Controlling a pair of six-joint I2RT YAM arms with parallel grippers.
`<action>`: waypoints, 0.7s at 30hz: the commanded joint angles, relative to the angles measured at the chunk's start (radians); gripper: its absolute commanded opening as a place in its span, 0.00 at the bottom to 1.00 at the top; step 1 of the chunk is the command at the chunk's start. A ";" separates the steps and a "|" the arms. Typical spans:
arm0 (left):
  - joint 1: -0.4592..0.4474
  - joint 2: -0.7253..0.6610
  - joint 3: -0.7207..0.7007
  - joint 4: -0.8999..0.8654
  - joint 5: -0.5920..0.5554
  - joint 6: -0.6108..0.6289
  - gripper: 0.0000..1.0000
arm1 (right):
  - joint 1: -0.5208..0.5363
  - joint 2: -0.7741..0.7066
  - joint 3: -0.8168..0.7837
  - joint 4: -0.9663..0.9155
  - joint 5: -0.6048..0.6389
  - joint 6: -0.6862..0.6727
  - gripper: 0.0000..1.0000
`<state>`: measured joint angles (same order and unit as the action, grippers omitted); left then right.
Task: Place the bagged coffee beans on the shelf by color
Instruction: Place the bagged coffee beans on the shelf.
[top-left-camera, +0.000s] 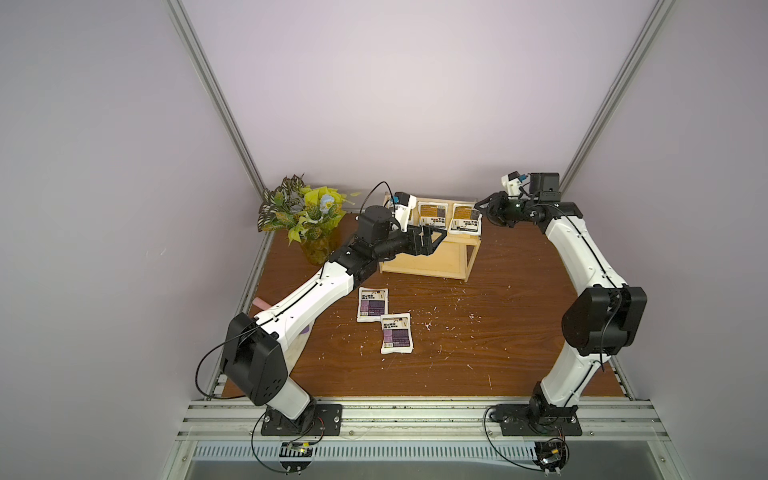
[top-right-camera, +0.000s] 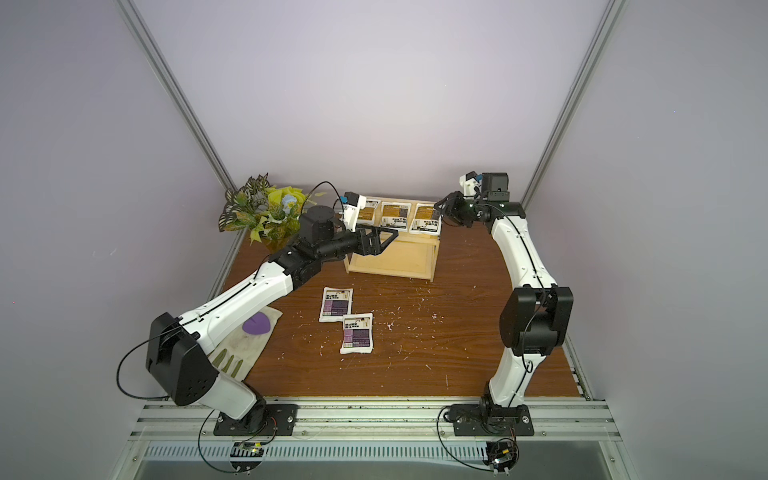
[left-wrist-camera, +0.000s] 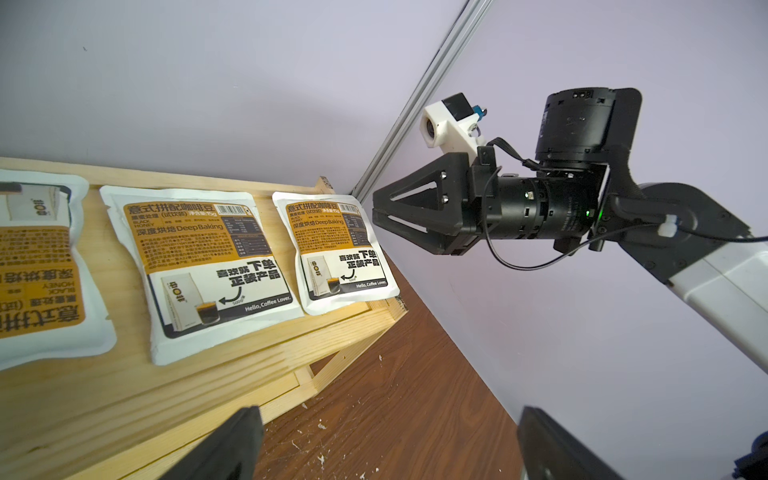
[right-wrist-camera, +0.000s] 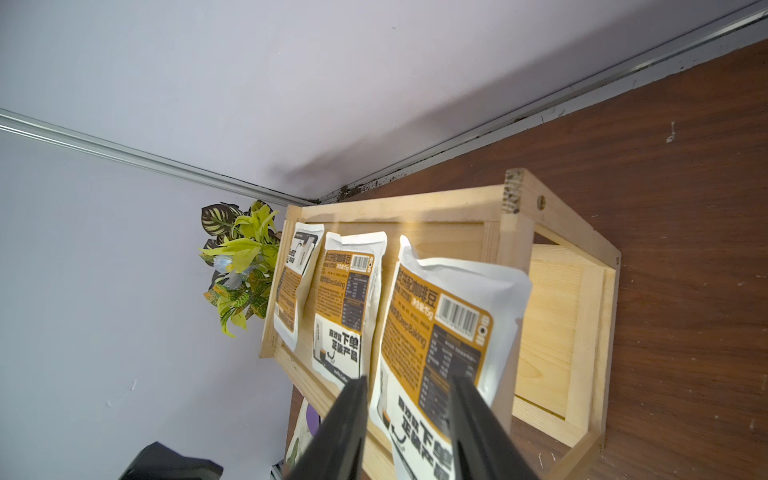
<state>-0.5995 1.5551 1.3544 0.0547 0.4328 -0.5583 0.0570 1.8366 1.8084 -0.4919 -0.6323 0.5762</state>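
The pale wooden shelf (top-left-camera: 432, 259) stands at the back of the table. Three orange-labelled bagged coffee beans lie side by side on its top tier: left (top-right-camera: 368, 212), middle (top-right-camera: 394, 216) and right (top-right-camera: 426, 219); the right one overhangs the shelf's end. Two purple-labelled bags (top-left-camera: 372, 304) (top-left-camera: 397, 332) lie flat on the table in front. My right gripper (right-wrist-camera: 409, 380) hovers at the shelf's right end, jaws apart, the right bag (right-wrist-camera: 440, 332) just beyond them. My left gripper (left-wrist-camera: 390, 453) is open and holds nothing, at the shelf's front left.
A potted plant (top-left-camera: 307, 216) stands left of the shelf. A pale cloth with a purple patch (top-right-camera: 253, 328) lies under the left arm. The back wall is close behind the shelf, and the side walls close in on both arms.
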 joint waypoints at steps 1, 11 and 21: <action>0.008 -0.030 -0.008 0.019 0.009 0.000 1.00 | 0.016 0.015 0.043 -0.003 0.007 0.002 0.39; 0.008 -0.032 -0.007 0.023 0.008 -0.005 1.00 | 0.029 0.049 0.059 -0.005 0.006 0.001 0.39; 0.008 -0.052 -0.002 0.016 -0.012 -0.002 1.00 | 0.032 -0.018 0.067 0.003 -0.015 0.010 0.39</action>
<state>-0.5995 1.5471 1.3544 0.0547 0.4309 -0.5621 0.0834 1.8893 1.8317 -0.4973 -0.6323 0.5781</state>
